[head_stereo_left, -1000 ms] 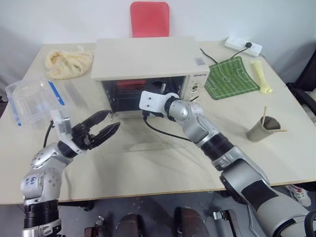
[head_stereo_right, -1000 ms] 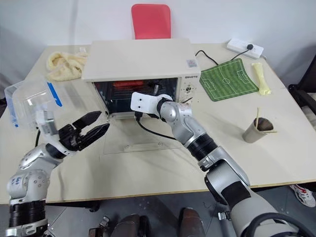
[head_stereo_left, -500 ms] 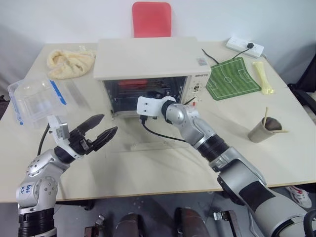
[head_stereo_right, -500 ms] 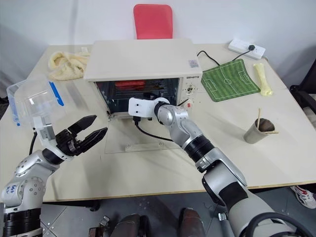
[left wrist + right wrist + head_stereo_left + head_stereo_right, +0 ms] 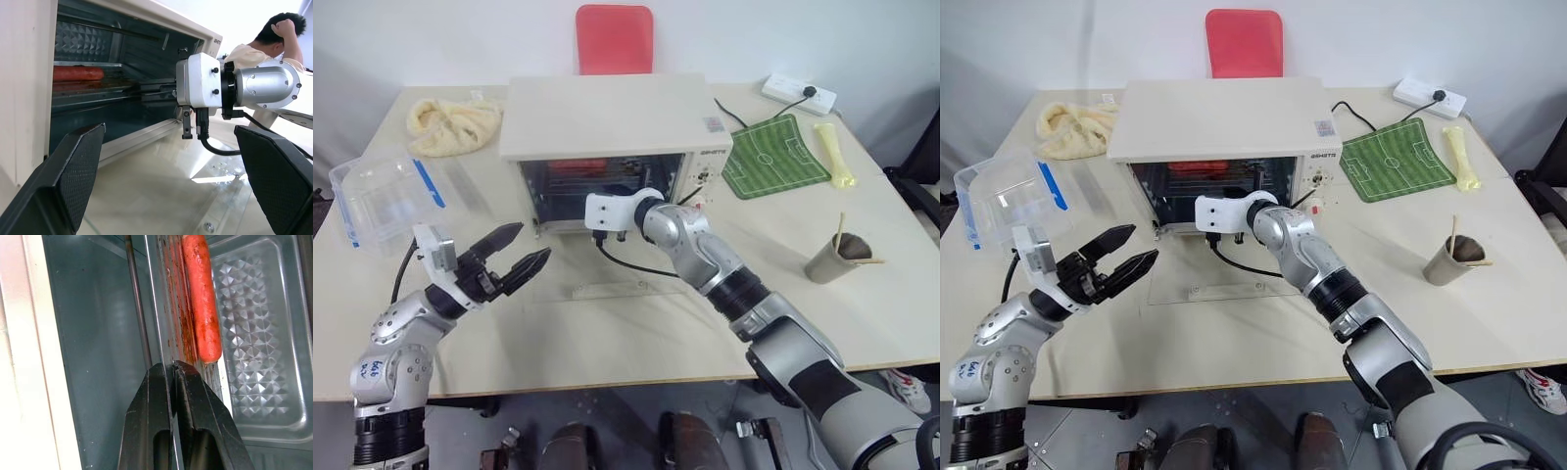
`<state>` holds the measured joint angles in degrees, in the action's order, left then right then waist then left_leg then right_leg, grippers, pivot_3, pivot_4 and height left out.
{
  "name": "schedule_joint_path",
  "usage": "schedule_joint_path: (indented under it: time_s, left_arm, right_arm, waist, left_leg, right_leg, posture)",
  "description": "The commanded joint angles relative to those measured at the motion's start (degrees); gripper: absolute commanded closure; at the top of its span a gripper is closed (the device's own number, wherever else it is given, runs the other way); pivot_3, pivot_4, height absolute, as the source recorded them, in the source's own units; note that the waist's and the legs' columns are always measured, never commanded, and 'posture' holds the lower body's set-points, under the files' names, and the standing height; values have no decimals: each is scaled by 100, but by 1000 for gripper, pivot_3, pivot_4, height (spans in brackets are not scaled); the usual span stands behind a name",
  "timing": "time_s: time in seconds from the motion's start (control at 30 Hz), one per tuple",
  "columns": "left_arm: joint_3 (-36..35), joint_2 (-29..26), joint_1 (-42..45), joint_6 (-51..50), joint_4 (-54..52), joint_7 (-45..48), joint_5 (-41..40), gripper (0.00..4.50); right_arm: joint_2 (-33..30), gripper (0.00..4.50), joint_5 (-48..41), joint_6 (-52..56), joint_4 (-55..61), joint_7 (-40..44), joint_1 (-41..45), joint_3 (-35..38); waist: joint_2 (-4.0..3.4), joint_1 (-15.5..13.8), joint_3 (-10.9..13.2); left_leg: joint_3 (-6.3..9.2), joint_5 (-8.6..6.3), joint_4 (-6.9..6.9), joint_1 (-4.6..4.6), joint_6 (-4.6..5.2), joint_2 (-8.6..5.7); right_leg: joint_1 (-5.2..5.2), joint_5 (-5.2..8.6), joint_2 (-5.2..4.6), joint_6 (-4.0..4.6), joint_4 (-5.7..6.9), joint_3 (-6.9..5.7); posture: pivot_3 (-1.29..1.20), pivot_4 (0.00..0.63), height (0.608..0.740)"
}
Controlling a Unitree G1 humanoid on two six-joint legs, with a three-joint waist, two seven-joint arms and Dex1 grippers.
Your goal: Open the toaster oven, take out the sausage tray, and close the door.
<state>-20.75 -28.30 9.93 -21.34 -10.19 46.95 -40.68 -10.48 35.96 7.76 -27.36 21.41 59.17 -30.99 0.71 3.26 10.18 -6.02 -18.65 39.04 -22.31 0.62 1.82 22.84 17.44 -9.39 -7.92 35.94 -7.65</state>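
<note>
Toaster oven [image 5: 617, 117]: cream-white box at the back middle of the counter [image 5: 636, 323], front cavity exposed.
Door [image 5: 1224, 279]: glass panel folded down flat on the counter in front of the oven.
Sausage tray [image 5: 182, 333]: silver, grease-stained, sitting on the rack inside the oven; one red sausage [image 5: 201, 298] lies along it.
Right gripper [image 5: 172, 369]: reaching into the oven mouth, fingers pressed together on the tray's front rim.
Left gripper [image 5: 514, 257]: hovering above the counter left of the door, fingers spread, holding nothing.
Clear plastic box [image 5: 377, 196]: blue clips, at the counter's left edge.
Metal cup [image 5: 837, 257]: right side of the counter, well apart from the oven.
</note>
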Motion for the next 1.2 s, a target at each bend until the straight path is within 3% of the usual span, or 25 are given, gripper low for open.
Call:
schedule_joint_path:
  time_s: [0.03, 0.43, 0.83, 1.2]
  left_arm:
    - [11, -84, 84, 99, 40, 12, 40, 0]
    - [374, -297, 741, -292, 200, 562, -258, 0]
    - [526, -572, 2014, 196, 1664, 1302, 256, 0]
    - [649, -590, 2733, 506, 2505, 1440, 614, 0]
  right_arm:
    - [71, 4480, -100, 21, 544, 195, -127, 90]
    - [36, 4480, -78, 65, 799, 377, -24, 200]
    - [-142, 4480, -21, -32, 925, 457, -111, 179]
    - [-501, 4480, 238, 127, 2064, 836, -704, 103]
  waist:
    - [0, 2, 0]
    - [0, 19, 0]
    - [0, 17, 1]
    - [0, -4, 1]
  left_leg:
    - [0, 0, -1, 0, 0, 0]
    - [-1, 0, -9, 1, -3, 1]
    - [-1, 0, -14, 0, -4, -2]
    - [-3, 0, -11, -4, -4, -3]
  right_leg:
    - [0, 0, 0, 0, 0, 0]
    - [1, 0, 4, 0, -5, -2]
    - [1, 0, 6, 0, -7, -8]
    - [1, 0, 5, 0, -7, -10]
  posture:
    - [0, 150, 740]
    - [0, 150, 740]
    - [0, 150, 740]
    - [0, 150, 740]
